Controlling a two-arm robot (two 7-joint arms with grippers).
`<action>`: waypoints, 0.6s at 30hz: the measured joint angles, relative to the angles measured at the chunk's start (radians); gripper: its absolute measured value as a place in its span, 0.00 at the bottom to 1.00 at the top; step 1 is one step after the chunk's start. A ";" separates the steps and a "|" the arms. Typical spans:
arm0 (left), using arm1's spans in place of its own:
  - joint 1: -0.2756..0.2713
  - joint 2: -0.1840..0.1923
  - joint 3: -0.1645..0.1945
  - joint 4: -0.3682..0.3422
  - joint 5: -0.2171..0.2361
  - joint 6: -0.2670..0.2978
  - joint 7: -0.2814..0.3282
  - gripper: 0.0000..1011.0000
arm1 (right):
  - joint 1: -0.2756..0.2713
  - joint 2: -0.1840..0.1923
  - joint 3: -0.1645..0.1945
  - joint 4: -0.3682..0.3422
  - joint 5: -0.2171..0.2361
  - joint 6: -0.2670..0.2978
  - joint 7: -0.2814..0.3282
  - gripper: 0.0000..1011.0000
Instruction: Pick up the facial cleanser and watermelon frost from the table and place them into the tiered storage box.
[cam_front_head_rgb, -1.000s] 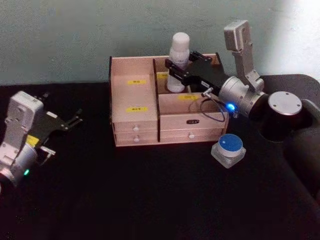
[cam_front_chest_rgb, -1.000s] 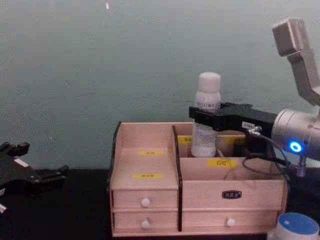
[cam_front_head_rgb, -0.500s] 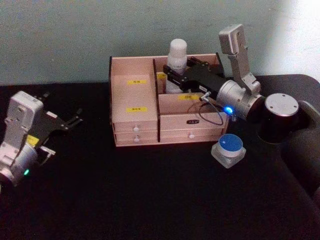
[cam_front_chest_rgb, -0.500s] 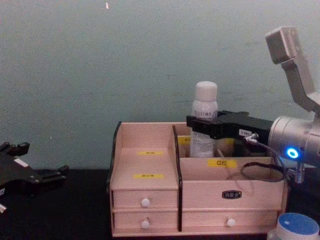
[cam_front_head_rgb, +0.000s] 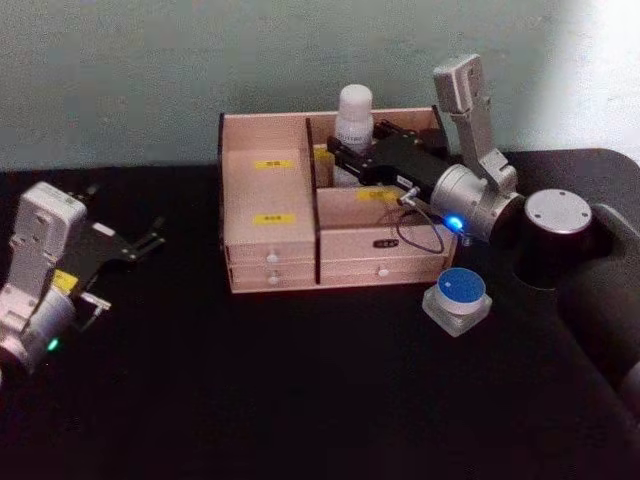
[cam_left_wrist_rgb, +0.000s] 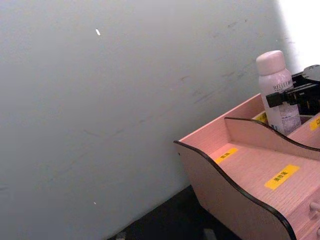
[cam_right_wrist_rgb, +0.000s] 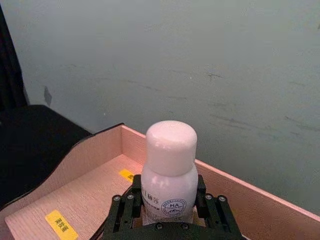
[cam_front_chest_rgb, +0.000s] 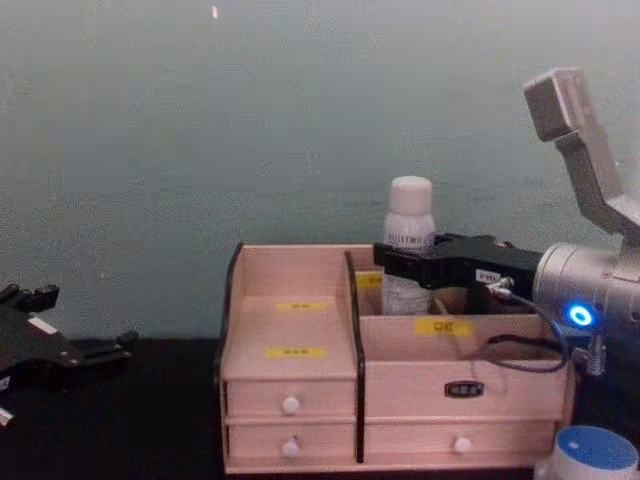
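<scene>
Plainly, the right gripper (cam_front_head_rgb: 345, 156) is clamped on the facial cleanser (cam_front_head_rgb: 356, 108), holding it upright over the rear right compartment of the tiered storage box (cam_front_head_rgb: 262, 190). The head view sets out the whole layout: the watermelon frost (cam_front_head_rgb: 458, 297), a squat clear jar with a flat blue lid, sits on the black table (cam_front_head_rgb: 300, 390) just in front of the box's right front corner, apart from it, while the left gripper (cam_front_head_rgb: 150, 238) rests low at the table's left side, well apart from the box. From the side, the chest view adds height: the bottle's lower body is sunk behind the compartment wall, its white cap and shoulder stand above the box's rim, and the black jaws cross it just under the shoulder. Whether its base touches the compartment floor is hidden. The right wrist view gives the grip itself, with black fingers (cam_right_wrist_rgb: 126, 206) pressed against both sides of the bottle, a round dark emblem on its front and yellow labels on the steps behind. The left wrist view offers the box's dark wavy side edge and a line of dark lettering on the white bottle. The bottle is slim and cylindrical, with a rounded white cap narrower than its body.
</scene>
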 joint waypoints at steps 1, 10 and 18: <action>0.000 0.000 0.000 0.000 0.000 0.000 0.000 0.99 | 0.001 -0.002 0.000 0.004 -0.001 0.000 0.000 0.59; 0.000 0.000 0.000 0.000 0.000 0.000 0.000 0.99 | 0.007 -0.008 0.003 0.026 -0.008 0.000 0.000 0.59; 0.000 0.000 0.000 0.000 0.000 0.000 0.000 0.99 | 0.010 -0.013 0.005 0.039 -0.016 -0.001 -0.004 0.59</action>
